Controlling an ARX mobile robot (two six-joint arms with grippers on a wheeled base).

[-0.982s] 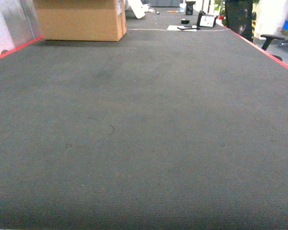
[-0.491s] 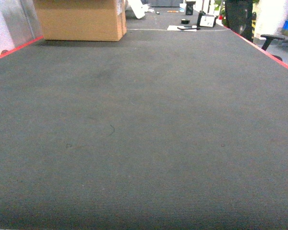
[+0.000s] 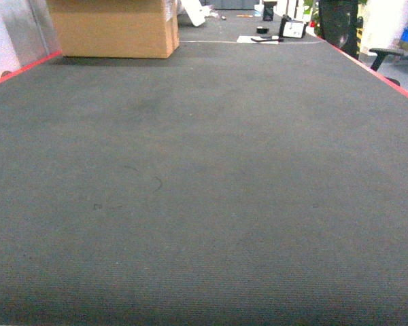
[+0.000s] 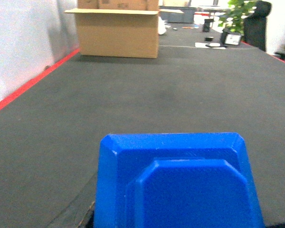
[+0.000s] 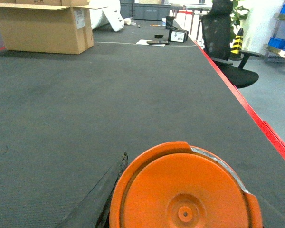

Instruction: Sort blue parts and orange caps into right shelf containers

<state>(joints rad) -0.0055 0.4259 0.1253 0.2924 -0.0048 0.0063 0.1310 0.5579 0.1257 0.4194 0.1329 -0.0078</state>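
The left gripper holds a blue part [image 4: 180, 185], and the right gripper an orange cap [image 5: 185, 190]; the jaws are hidden. No shelf container is visible, so both are still undelivered.

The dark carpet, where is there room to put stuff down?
Nearly everywhere: the dark carpet lies bare between the red edge lines, from the near edge to the cardboard box. Clutter sits only far back, beside the box: small dark items.
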